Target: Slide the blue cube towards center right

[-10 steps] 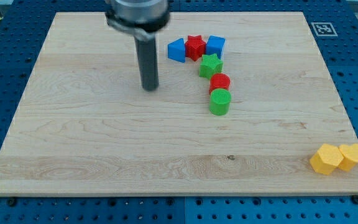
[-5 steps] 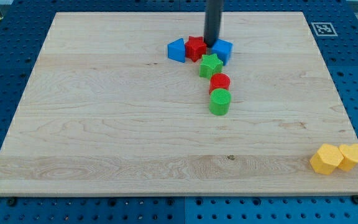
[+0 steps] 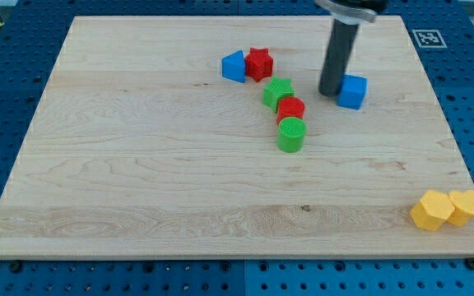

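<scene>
One blue cube (image 3: pixel 352 91) touches my tip (image 3: pixel 330 92) on the view's right; tool grasps nothing

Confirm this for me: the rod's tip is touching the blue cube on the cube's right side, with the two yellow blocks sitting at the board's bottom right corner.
Not quite. In the camera view my tip is at the left side of the blue cube, not its right, close against it. The rest holds: the two yellow blocks sit at the bottom right corner of the board.
</scene>
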Controlling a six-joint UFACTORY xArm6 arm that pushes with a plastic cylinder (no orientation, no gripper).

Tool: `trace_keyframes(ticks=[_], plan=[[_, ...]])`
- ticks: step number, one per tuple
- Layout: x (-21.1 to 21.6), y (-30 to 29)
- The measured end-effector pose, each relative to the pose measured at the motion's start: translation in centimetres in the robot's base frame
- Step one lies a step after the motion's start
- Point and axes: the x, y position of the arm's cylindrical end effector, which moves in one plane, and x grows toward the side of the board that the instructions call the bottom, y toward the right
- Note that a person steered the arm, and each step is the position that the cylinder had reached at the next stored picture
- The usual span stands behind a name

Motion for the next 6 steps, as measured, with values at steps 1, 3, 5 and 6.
trace_keyframes(ticks=[1,3,5,6], plan=[[-1.1,-0.1],[-0.2,1.1],[1.8,5.1],[1.9,5.6]])
